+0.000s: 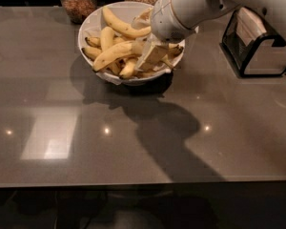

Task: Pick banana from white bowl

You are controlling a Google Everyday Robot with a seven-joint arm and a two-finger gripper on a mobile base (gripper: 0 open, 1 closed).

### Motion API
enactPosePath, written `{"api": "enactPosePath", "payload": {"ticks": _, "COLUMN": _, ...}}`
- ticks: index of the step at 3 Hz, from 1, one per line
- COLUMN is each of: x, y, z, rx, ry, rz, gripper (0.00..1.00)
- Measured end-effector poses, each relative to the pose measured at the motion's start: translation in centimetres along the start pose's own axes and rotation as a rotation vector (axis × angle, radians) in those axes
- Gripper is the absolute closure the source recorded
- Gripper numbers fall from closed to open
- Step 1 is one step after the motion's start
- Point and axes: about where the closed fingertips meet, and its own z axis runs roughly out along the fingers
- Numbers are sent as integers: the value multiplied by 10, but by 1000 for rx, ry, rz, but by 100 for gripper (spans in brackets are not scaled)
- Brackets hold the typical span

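Tool sits among bananas in white bowl; its grip cannot be told

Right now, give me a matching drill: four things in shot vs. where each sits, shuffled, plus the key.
Things:
1. bowl
2. left jar
3. black rack
4. pincer

Places:
A. right edge of the counter
B. back edge, left of the bowl
C. down in the bowl, among the bananas
D. back centre of the counter, full of bananas

Pairs: 1-D, 2-B, 3-A, 4-C
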Motion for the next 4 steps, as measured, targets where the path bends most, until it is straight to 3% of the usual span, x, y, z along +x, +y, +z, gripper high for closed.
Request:
{"api": "enactPosePath", "payload": {"ticks": 1, "x": 9, "y": 1, "z": 12, "rx": -3, "ry": 60, "rz": -34, "gripper": 30}}
{"api": "enactPosePath", "payload": {"ticks": 2, "x": 22, "y": 1, "z": 19, "rx": -6, "ry": 121, "rz": -55, "gripper": 46}}
{"api": "enactPosePath", "payload": {"ticks": 4, "x": 34, "y": 0, "z": 17, "rx": 8, "ry": 190, "rz": -66, "gripper": 92}}
